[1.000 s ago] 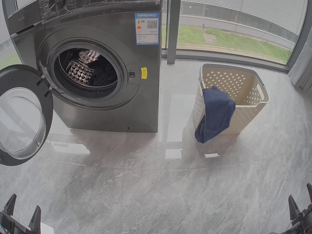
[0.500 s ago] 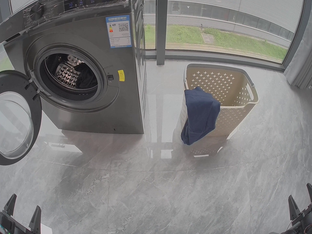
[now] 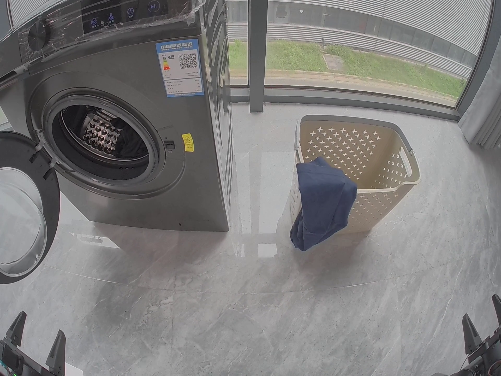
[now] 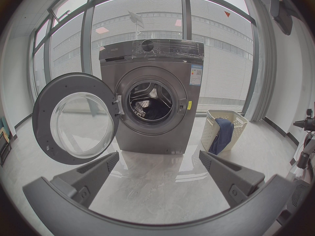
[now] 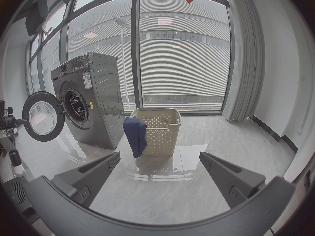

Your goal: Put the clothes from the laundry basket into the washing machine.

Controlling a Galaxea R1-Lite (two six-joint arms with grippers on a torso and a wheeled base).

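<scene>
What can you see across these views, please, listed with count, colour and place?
Washing machine: one, grey, on the floor, ahead to the left.
Door: one, dark rim with clear glass, swung open at the machine's left.
Dark clothing: one heap, inside the machine.
Laundry basket: one, cream, on the floor right of the machine.
Blue garment: one, navy, draped over the basket's near rim, hanging outside.
Curtain: one, grey, far right.
Left gripper: one, black, open, empty.
Right gripper: one, black, open, empty.
</scene>
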